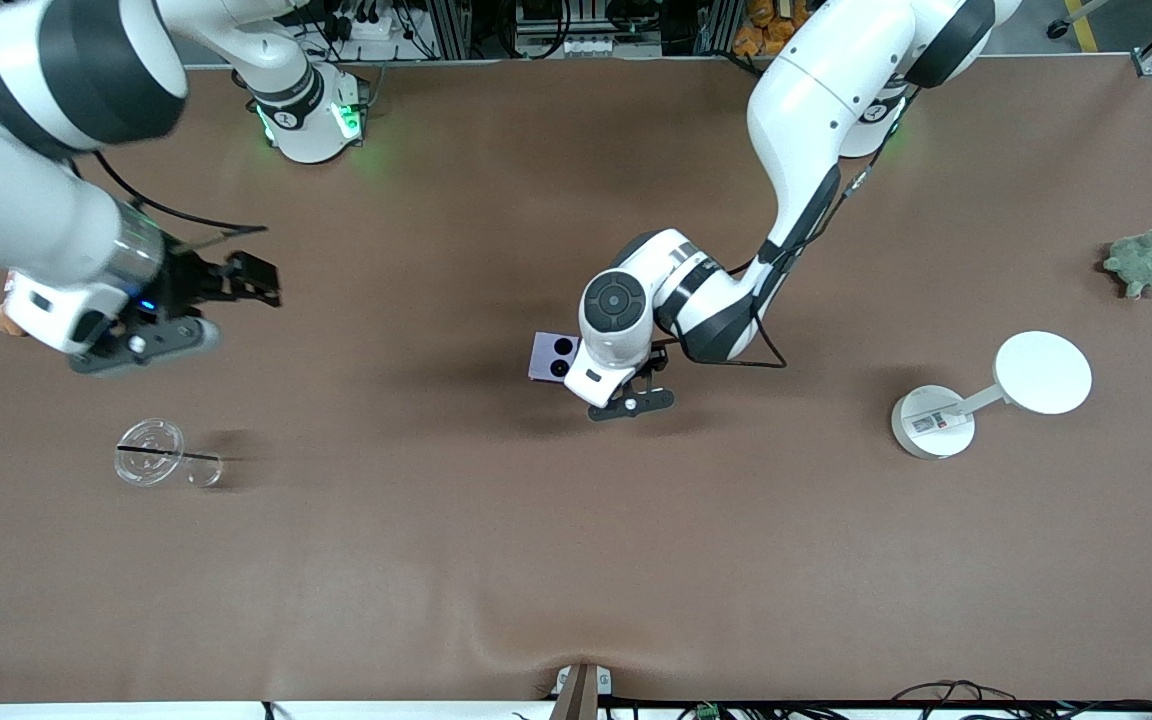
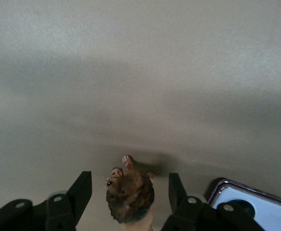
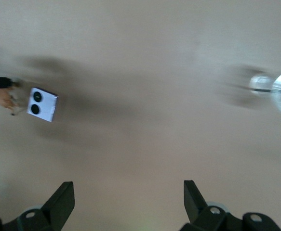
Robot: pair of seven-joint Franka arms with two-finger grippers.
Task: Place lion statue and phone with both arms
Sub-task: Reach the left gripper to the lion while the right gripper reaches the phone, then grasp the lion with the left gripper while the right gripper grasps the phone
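Observation:
The lion statue [image 2: 130, 195], a small reddish-brown figurine, stands on the brown table between the fingers of my left gripper [image 2: 129, 182], which is open with a gap on each side of it. In the front view the left gripper [image 1: 628, 400] is low over the table's middle and hides the statue. The lavender phone [image 1: 553, 357] lies flat right beside it, toward the right arm's end; it also shows in the left wrist view [image 2: 256, 211]. My right gripper [image 1: 254, 277] is open and empty, up in the air, with the phone [image 3: 42, 104] and statue [image 3: 6, 100] far off in its wrist view [image 3: 128, 192].
A clear round stand [image 1: 149, 438] lies near the right arm's end, nearer the front camera than the right gripper. A white stand with a round disc [image 1: 1041, 372] and a green plush turtle [image 1: 1141, 262] are at the left arm's end.

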